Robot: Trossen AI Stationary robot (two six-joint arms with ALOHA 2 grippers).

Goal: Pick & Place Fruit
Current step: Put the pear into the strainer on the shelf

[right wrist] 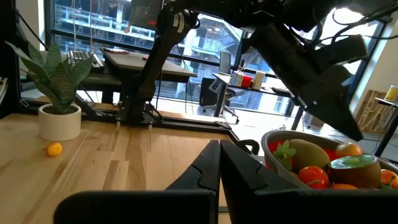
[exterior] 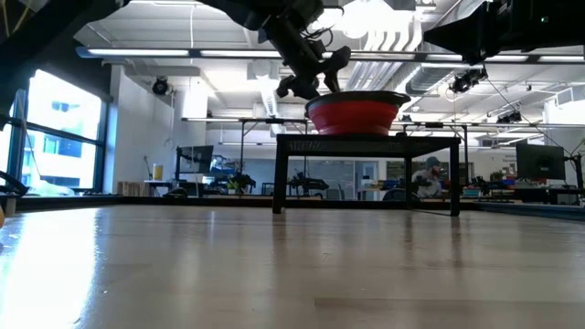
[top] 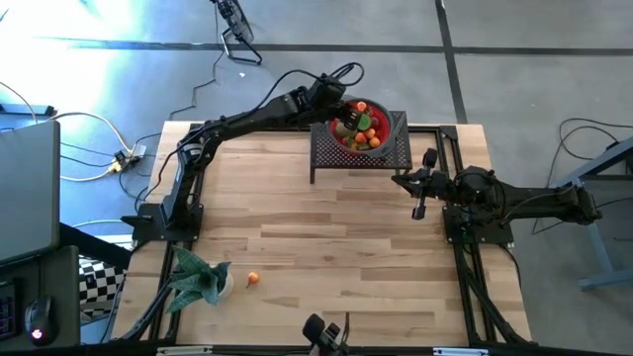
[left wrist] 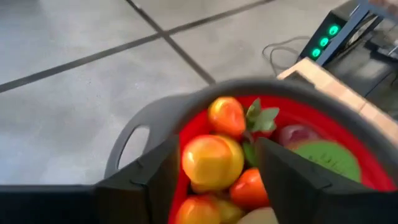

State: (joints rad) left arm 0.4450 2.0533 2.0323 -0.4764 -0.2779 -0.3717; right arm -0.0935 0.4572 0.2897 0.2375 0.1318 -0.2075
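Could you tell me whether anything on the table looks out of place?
One small orange fruit lies alone on the wooden table beside the potted green plant, far from the red bowl holding the other fruit on the black mesh stand.

The bowl [top: 385, 135] is red with a grey rim, on a black mesh stand [top: 326, 153]. The fruit [top: 361, 129] in it is orange, yellow, green, brown, perhaps dark red. One orange fruit [top: 253, 279] lies on the pale wood table [top: 326, 247] beside a green plant [top: 198, 277] in a white pot [right wrist: 59, 121].
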